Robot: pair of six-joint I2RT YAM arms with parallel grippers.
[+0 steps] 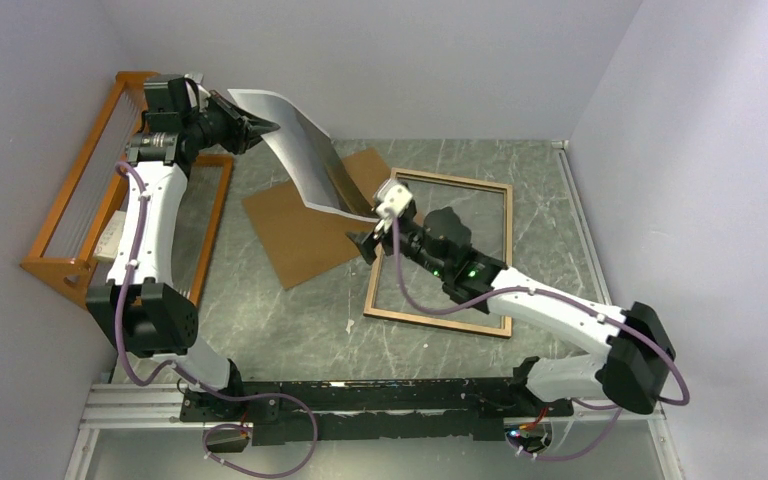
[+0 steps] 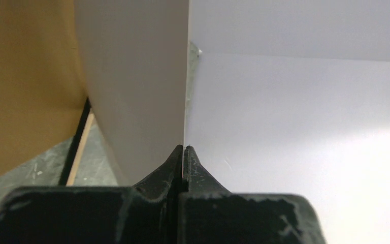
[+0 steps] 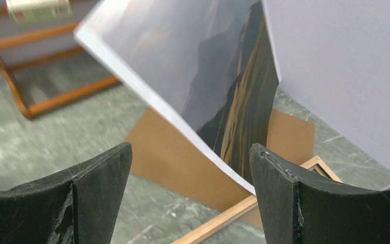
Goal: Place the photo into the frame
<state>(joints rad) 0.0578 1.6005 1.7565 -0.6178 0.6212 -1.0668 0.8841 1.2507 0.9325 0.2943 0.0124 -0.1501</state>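
Note:
The photo (image 1: 305,150) hangs curled in the air, dark mountain print facing the right arm, white back (image 2: 137,76) toward the left one. My left gripper (image 1: 265,127) is shut on its upper edge, and the left wrist view shows the sheet pinched edge-on between the tips (image 2: 184,150). The photo's lower corner droops over the far left corner of the frame (image 1: 508,255), which lies flat with its brown wood back up. My right gripper (image 1: 370,240) is open just below that corner. In the right wrist view the print (image 3: 203,66) ends just ahead of the gap (image 3: 190,173), nearer the right finger, untouched.
A flat brown backing board (image 1: 300,235) lies on the table left of the frame, under the hanging photo. An orange wooden rack (image 1: 80,200) stands along the left wall. Walls close in the table on the left, far and right sides.

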